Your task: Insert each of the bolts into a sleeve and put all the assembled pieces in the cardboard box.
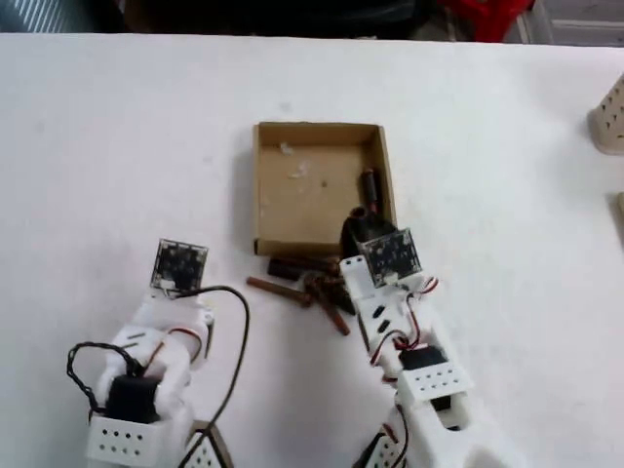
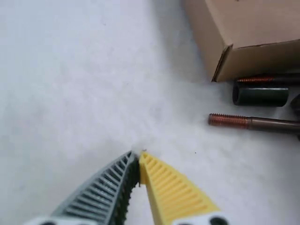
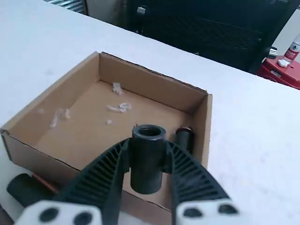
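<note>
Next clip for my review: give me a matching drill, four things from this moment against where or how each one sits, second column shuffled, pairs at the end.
1. right gripper
2. left gripper
3. loose bolt
4. dark piece

A. inside the cardboard box, against a wall
B. shut, holding nothing
C. shut on an upright dark sleeve
D. lying on the table beside the box

Pairs: 1-C, 2-B, 3-D, 4-A.

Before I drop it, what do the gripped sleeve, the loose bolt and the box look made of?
Sleeve: dark, matte, smooth tube; plastic or blackened metal, cannot tell. Bolt: coppery-brown, likely metal, threaded tip. Box: plain brown cardboard, raw cut edges.
</note>
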`<action>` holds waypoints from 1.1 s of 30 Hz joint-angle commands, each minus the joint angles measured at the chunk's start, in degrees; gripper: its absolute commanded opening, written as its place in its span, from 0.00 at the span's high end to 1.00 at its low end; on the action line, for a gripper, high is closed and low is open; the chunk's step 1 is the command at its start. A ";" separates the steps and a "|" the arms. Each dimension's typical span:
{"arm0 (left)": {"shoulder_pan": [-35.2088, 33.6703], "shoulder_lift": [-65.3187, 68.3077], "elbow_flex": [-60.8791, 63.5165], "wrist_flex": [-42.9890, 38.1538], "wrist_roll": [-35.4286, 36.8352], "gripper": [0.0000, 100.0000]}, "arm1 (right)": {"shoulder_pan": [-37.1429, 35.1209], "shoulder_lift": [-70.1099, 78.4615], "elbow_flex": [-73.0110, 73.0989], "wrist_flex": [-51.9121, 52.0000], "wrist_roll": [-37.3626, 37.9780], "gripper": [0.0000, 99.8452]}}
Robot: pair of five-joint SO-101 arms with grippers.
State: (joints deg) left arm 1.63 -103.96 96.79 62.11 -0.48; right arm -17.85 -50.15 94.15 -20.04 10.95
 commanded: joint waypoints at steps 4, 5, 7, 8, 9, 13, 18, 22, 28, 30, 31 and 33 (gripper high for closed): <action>0.75 -0.13 -3.25 -2.37 -4.66 0.98 | -1.54 -1.27 1.93 -8.92 -13.19 0.98; 0.75 0.92 -3.52 -2.81 -4.66 0.98 | -1.54 -1.19 1.93 -9.01 -13.36 0.98; 0.66 5.05 -5.63 -5.19 -4.66 0.98 | -1.63 -0.92 1.93 -9.01 -13.45 0.98; 0.75 8.48 -7.82 -5.89 -4.57 0.98 | -1.63 -0.92 1.93 -9.10 -13.45 0.98; 0.84 13.05 -11.34 -5.89 -4.48 0.98 | -1.54 -0.92 1.93 -9.19 -13.45 0.98; 1.27 39.25 -31.65 -3.43 -2.20 0.97 | -1.10 -0.92 1.93 -10.15 -13.45 0.98; 6.11 69.41 -56.18 7.21 -2.20 0.97 | 3.56 -0.84 1.93 -9.89 -13.45 0.98; 11.82 79.78 -64.18 9.23 -10.37 0.97 | 7.60 -0.84 1.93 -9.80 -13.19 0.98; 16.66 85.32 -69.71 9.23 -23.38 0.97 | 11.82 -0.84 1.93 -7.34 -13.10 0.98; 18.33 87.43 -70.42 8.88 -25.93 0.97 | 13.23 -0.84 1.93 -6.90 -13.10 0.98; 19.38 88.48 -70.42 8.53 -27.60 0.97 | 13.76 -0.84 1.93 -6.90 -13.10 0.98; 21.67 91.03 -70.42 8.44 -31.47 0.96 | 14.46 -0.84 1.93 -6.20 -13.10 0.98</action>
State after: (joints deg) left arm 18.86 -15.87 29.36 70.81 -25.63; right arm -4.66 -50.15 95.65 -26.90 -1.89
